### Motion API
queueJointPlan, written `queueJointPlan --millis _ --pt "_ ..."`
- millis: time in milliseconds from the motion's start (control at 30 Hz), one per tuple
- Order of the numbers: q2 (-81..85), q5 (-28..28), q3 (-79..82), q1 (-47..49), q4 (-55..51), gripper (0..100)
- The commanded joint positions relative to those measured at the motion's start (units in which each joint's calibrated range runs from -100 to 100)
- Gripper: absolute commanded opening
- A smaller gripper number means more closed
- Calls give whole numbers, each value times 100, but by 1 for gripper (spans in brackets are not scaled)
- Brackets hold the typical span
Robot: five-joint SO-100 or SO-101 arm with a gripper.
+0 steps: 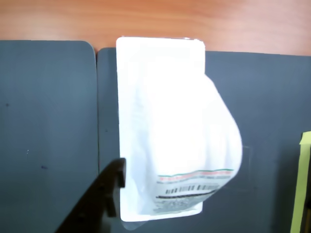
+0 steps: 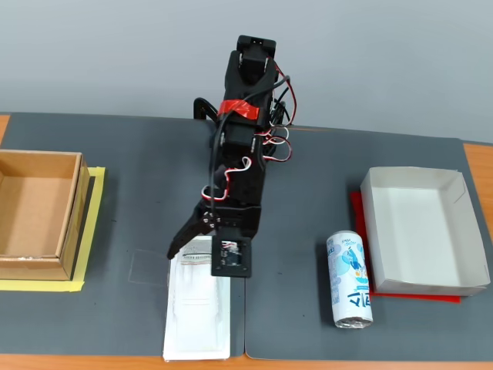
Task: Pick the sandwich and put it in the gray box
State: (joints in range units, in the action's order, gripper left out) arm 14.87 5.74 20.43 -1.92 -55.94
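The sandwich is a long white plastic pack lying flat on the dark mat near the table's front edge. In the wrist view the sandwich fills the middle, with its printed label at the bottom end. My gripper hovers open just above the label end of the pack, its jaws spread apart. Only one black finger shows in the wrist view, left of the pack. The gray box, a shallow pale tray, stands empty at the right of the fixed view, well away from my gripper.
A white-and-blue drink can lies between the sandwich and the gray box, which rests on a red sheet. A deeper brown cardboard box sits at the left on yellow tape. Wooden table edge lies beyond the mats.
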Motion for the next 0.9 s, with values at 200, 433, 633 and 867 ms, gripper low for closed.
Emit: queueJointPlan --millis 200,433,633,867 --pt "-50 205 -220 83 -326 42" --pt "-245 210 -39 83 -257 42" --pt "-482 210 -67 61 -248 42" --pt "-787 210 -121 16 -239 42"
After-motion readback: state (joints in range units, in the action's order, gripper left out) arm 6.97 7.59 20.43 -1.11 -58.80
